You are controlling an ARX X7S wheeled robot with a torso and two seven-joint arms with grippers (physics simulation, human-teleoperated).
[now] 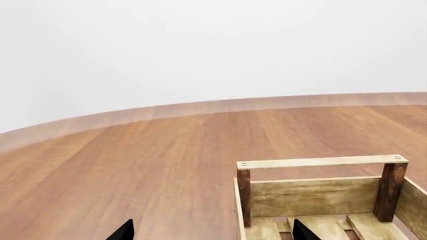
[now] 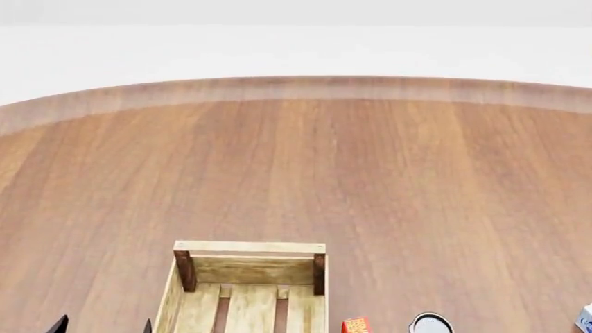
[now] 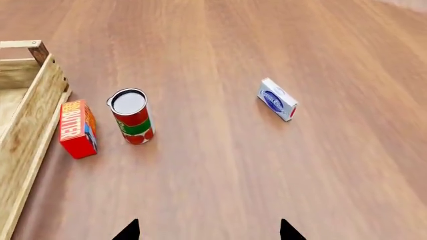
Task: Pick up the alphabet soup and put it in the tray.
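Your right pincer (image 3: 208, 231) and left pincer (image 1: 212, 231) both show only spread tips, holding nothing. The alphabet soup appears in no view. The tray (image 2: 248, 248) sits on the counter (image 2: 370, 173), butter box (image 3: 77, 129) just beside it.

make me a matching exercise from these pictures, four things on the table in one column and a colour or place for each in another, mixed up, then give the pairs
Things:
1. butter box
2. red-and-green can
3. white-and-blue box
4. tray

Descriptions:
A. light wood planks with darker corner posts
B. red, standing right beside the tray's outer wall
C. lies alone, well apart from the other items
D. upright cylinder between the red box and the small flat box

Pairs: 1-B, 2-D, 3-C, 4-A
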